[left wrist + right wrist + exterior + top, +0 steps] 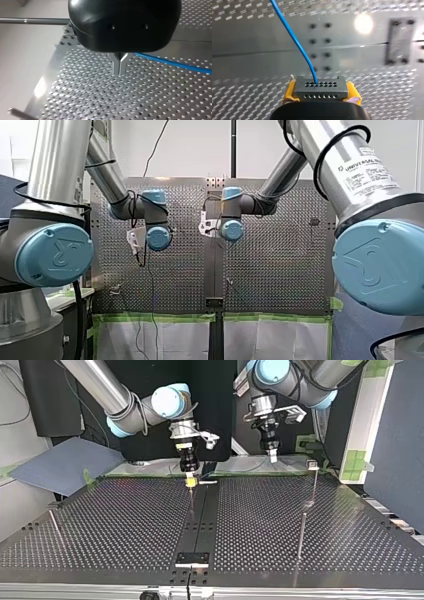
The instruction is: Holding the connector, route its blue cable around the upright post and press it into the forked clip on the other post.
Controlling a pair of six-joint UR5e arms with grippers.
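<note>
My right gripper [321, 98] is shut on the grey connector [320, 88], yellow pads [289, 93] on both its sides. The blue cable [294, 37] leaves the connector's face and runs away over the table's middle strip. In the top view this gripper [190, 481] hangs low over the far middle of the table. My left gripper [119, 67] is shut, its metal fingers pressed together with nothing between the tips. The blue cable [175, 63] passes just behind them and off to one side. In the top view my left gripper [272, 456] hangs above the table's far edge.
At the top view's right, a thin post with a small head [312, 465] stands behind a plain upright post [301, 535]. Another thin post [56, 527] stands at that view's left. A dark plate [192, 559] is bolted at the near middle of the perforated table [125, 525].
</note>
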